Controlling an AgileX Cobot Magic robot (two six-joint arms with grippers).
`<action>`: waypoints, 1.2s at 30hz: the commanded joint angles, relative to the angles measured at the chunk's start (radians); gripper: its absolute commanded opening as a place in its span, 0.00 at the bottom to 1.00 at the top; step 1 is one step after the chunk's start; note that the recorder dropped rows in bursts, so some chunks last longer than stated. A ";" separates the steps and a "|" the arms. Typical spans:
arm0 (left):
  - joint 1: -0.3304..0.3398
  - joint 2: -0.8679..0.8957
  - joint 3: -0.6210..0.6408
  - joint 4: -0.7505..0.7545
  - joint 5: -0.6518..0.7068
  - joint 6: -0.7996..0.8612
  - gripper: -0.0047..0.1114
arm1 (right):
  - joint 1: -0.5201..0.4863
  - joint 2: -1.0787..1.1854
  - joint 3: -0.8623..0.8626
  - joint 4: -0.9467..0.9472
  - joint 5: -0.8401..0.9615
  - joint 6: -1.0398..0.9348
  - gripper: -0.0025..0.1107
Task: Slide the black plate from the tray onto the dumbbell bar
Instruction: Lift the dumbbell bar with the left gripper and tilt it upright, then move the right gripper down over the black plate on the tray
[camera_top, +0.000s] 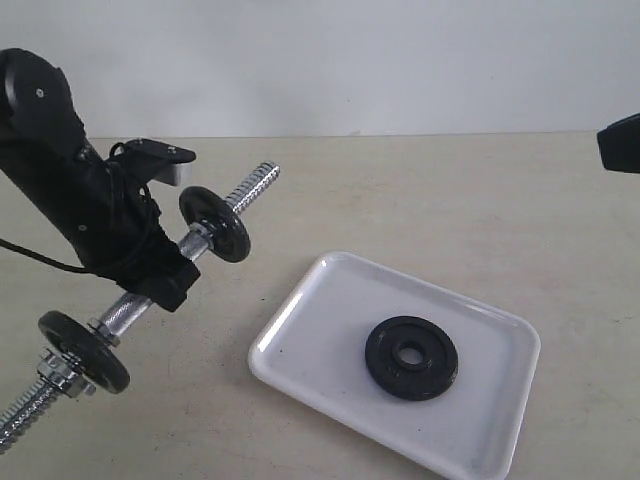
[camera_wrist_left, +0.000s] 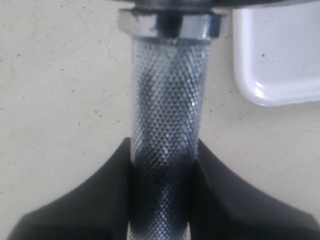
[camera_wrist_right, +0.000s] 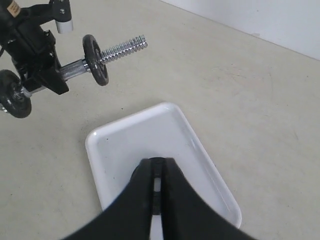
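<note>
The black plate (camera_top: 411, 357) lies flat in the tray (camera_top: 300, 300), a little toward one end, hub and centre hole facing up. Nothing touches it, so the transfer has not begun. The tray's low rim keeps the plate from sliding off but also means it probably has to be lifted, or tipped up on edge, before its hole can meet a rod. The right gripper (camera_wrist_right: 157, 167) hangs high to the right of the tray with its jaws pressed together and nothing between them. From its own camera its fingers hide most of the plate, which suggests it points roughly toward the plate, and it would need to spread before taking the rim. Off to the side, the left gripper (camera_wrist_left: 164, 150) clamps the knurled middle of the dumbbell bar (camera_top: 250, 190), one finger on each side. It holds the bar off the table (camera_top: 450, 200) at a slant. The bare threaded end is raised and points loosely toward the tray side, presumably to offer a free end for the plate. A small disc (camera_top: 213, 223) sits just inside that thread, and a second disc (camera_top: 85, 350) with a collar nut (camera_top: 60, 372) closes the lower end.
</note>
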 joint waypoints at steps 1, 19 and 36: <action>-0.001 -0.103 -0.004 -0.057 -0.035 0.002 0.08 | -0.001 0.000 0.002 0.009 -0.011 0.000 0.05; -0.001 -0.127 0.179 -0.164 -0.338 0.155 0.08 | -0.001 0.000 0.002 0.017 -0.021 0.000 0.05; -0.001 -0.136 0.179 -0.305 -0.397 0.304 0.08 | -0.001 0.000 0.002 0.021 -0.037 -0.015 0.05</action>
